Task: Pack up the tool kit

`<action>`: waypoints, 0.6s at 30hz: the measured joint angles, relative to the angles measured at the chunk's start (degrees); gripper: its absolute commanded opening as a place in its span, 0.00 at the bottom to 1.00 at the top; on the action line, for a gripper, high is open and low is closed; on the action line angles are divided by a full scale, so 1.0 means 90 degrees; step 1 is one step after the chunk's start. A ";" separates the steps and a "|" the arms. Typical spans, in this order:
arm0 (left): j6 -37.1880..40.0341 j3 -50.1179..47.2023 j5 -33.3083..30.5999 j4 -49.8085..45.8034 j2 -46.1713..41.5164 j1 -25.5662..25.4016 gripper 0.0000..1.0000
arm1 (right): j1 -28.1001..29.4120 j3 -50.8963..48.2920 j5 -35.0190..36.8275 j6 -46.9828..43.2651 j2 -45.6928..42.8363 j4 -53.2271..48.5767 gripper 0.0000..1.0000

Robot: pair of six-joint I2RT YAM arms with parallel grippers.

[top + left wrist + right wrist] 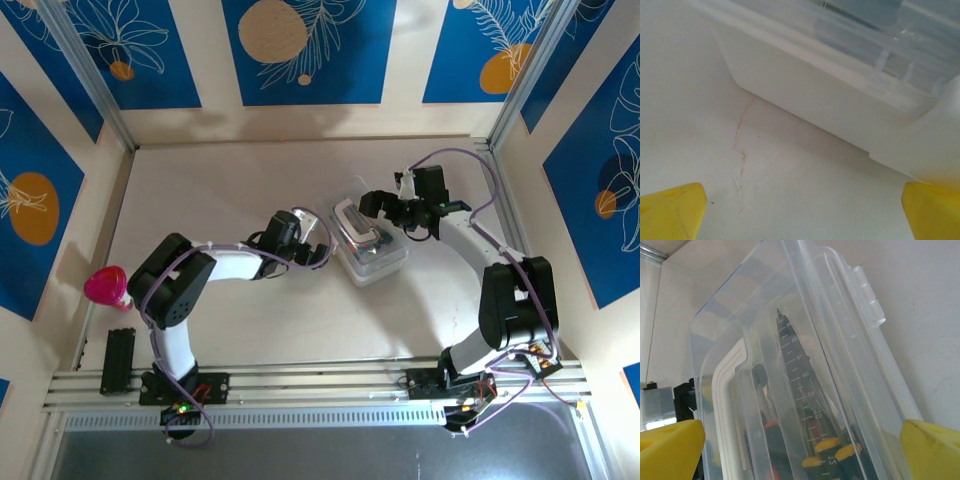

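Observation:
The clear lidded plastic box lies in the middle of the table, lid on. Through its lid I see black screwdrivers with yellow ends and a black and red handle lying lengthwise. My right gripper is open at the box's far end, one yellow fingertip on each side of it in the wrist view; contact is unclear. My left gripper is open, low over bare table just left of the box wall, beside the box's left side.
A pink cup-like object and a black block sit at the table's left edge. Aluminium rails run along the near edge by the arm bases. Walls close the table on three sides.

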 measured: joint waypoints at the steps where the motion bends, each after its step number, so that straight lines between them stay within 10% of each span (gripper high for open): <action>1: -0.0019 -0.0002 0.0036 0.0024 0.0029 0.0010 1.00 | 0.0015 -0.0019 0.0032 0.0044 0.0002 0.0046 0.99; 18: -0.0104 0.0002 0.0437 0.0342 0.0335 0.0240 1.00 | 0.0240 -0.0180 0.0262 0.0627 0.0253 0.0784 1.00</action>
